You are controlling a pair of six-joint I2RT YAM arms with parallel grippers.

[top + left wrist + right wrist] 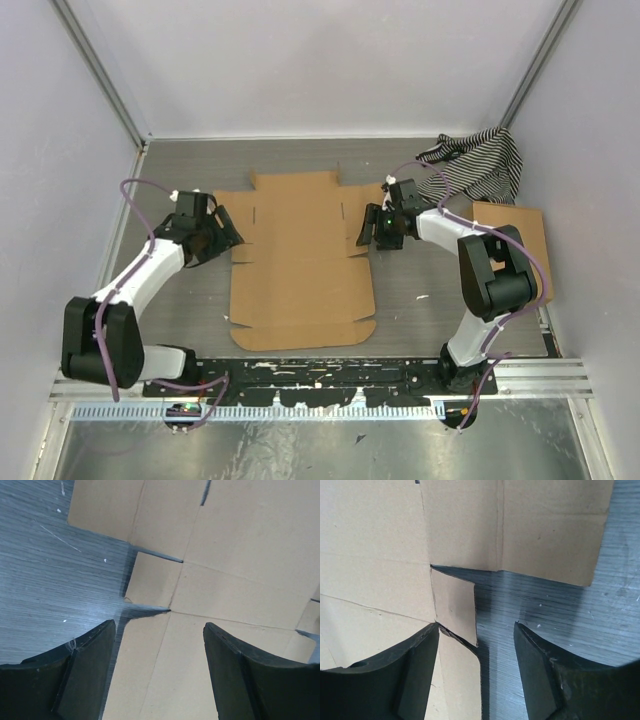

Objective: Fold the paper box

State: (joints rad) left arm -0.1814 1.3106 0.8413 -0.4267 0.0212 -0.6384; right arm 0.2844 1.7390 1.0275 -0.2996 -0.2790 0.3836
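Ideally, each claw would slip a finger under its side flap and raise both sides evenly along the creases, so the sheet did not skew. The left claw (160, 630) and the right claw (476, 630) both gaped wide and gripped nothing. Each hung over a small tab (150, 582) at opposite edges of the paper box (300, 260). The box lay flat and unfolded on the table (180, 170) between them.

Even, soft overhead light; faint shadows; wrist views sharp, slight sheen on table (45, 580).
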